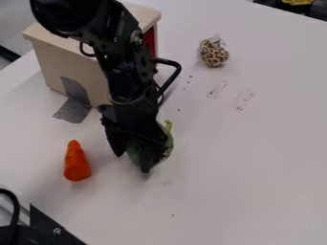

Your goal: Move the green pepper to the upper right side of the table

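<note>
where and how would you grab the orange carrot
I'd come straight down from above and pinch the carrot across its middle, one finger on each long side. It looks to be lying flat, and its tapered far tip would probably slip more easily than the thicker body.

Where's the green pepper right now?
In the camera view, the green pepper is just left of the picture's center, partly hidden behind the gripper, with the orange carrot to its left.
</note>
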`<state>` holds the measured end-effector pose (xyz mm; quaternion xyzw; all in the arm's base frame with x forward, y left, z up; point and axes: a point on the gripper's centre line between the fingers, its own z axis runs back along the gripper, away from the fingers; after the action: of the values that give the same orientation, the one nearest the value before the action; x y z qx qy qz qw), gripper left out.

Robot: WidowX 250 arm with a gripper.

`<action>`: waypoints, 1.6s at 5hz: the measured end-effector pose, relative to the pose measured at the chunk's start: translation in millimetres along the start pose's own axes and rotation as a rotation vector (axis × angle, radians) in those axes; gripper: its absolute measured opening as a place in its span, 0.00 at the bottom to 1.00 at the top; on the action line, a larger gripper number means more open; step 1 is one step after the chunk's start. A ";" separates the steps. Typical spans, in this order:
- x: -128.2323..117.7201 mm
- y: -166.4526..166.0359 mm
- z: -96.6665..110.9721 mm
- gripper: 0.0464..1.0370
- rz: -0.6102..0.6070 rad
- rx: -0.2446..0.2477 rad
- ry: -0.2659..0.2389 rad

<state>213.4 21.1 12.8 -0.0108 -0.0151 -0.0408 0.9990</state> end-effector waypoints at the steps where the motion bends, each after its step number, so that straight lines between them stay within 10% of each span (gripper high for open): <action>1: 10.3 -6.2 14.6 0.69 -0.019 -0.011 -0.022; 4: 136.0 -47.1 75.0 0.69 0.043 -0.090 -0.155; 8: 245.2 -63.0 -6.3 0.69 0.068 -0.009 -0.058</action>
<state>452.7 -61.7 15.5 -0.0172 -0.0435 -0.0065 0.9989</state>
